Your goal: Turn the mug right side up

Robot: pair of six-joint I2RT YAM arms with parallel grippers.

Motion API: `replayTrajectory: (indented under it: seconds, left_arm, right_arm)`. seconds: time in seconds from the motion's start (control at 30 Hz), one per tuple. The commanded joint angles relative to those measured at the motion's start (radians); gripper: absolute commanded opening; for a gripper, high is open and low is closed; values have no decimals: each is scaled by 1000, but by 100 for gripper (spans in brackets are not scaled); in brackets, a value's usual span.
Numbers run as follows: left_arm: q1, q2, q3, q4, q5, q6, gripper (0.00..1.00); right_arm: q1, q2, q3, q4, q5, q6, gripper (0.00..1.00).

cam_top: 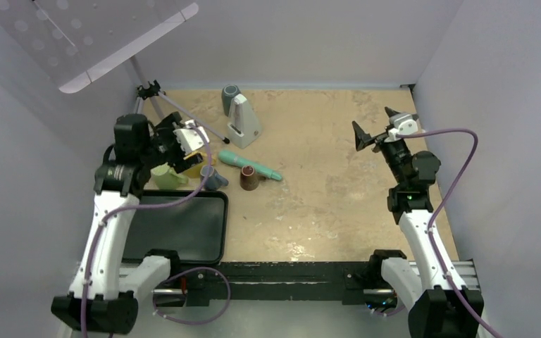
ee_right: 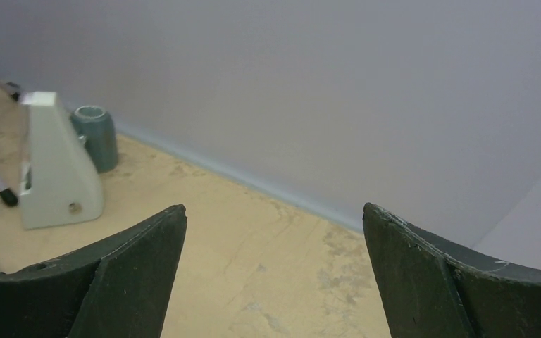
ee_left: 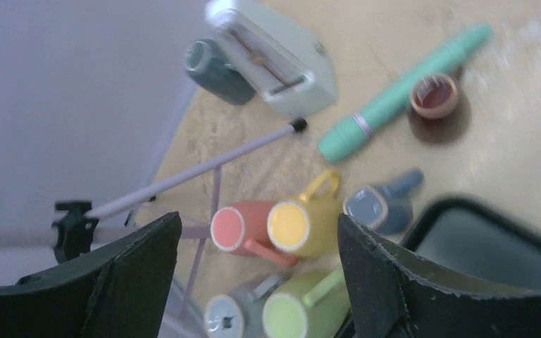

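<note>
Several mugs stand bottom-up in a cluster at the left of the table: red, yellow, blue-grey, green and a pale grey-blue one. In the top view I make out the green mug, the yellow mug and the blue-grey mug. My left gripper hovers open above the cluster, over the red and yellow mugs, with nothing between its fingers. It shows in the top view too, as the left gripper. My right gripper is raised at the right, open and empty.
A black tray lies just in front of the mugs. A teal pen-shaped thing and a small brown cup lie right of them. Behind are a white wedge-shaped box, a dark teal cup and a tripod.
</note>
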Motion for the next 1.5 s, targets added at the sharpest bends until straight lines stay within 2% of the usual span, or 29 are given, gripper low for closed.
replayTrajectory:
  seconds: [0.0, 0.07, 0.13, 0.27, 0.4, 0.57, 0.7, 0.83, 1.1, 1.27, 1.37, 1.47]
  left_arm:
    - [-34, 321, 328, -956, -31, 720, 81]
    - [-34, 486, 468, -1065, -177, 804, 81]
    - [-42, 610, 553, -1081, -289, 838, 87]
    - [-80, 700, 529, -869, -377, 909, 86]
    - [-117, 757, 482, -842, -392, 918, 80]
    - [-116, 774, 419, -865, -426, 920, 68]
    - [-113, 740, 385, -921, -362, 970, 68]
    - [-104, 730, 360, -908, -347, 986, 67]
    - [-90, 764, 285, -652, -448, 983, 69]
    - [-90, 803, 256, -574, -463, 968, 67]
    - [-89, 805, 196, -519, -524, 987, 65]
    - [-90, 784, 136, -456, -522, 1023, 64]
  right_arm:
    - [0, 2, 58, -161, -188, -48, 98]
    - [4, -3, 57, -166, -193, -54, 98]
    - [8, -9, 50, -164, -191, -64, 98]
    - [13, -3, 46, -171, -174, -81, 98]
    - [14, -2, 18, -174, -134, -94, 98]
    - [14, -25, -38, -166, -61, -90, 99]
    - [15, -38, -83, -120, -9, -50, 99]
    - [15, -29, -122, -65, 63, -15, 99]
    - [15, 89, -185, 101, 158, -17, 99]
    - [14, 147, -236, 255, 187, -10, 99]
    - [15, 184, -248, 306, 217, -5, 99]
    - [14, 211, -280, 384, 254, 1, 99]
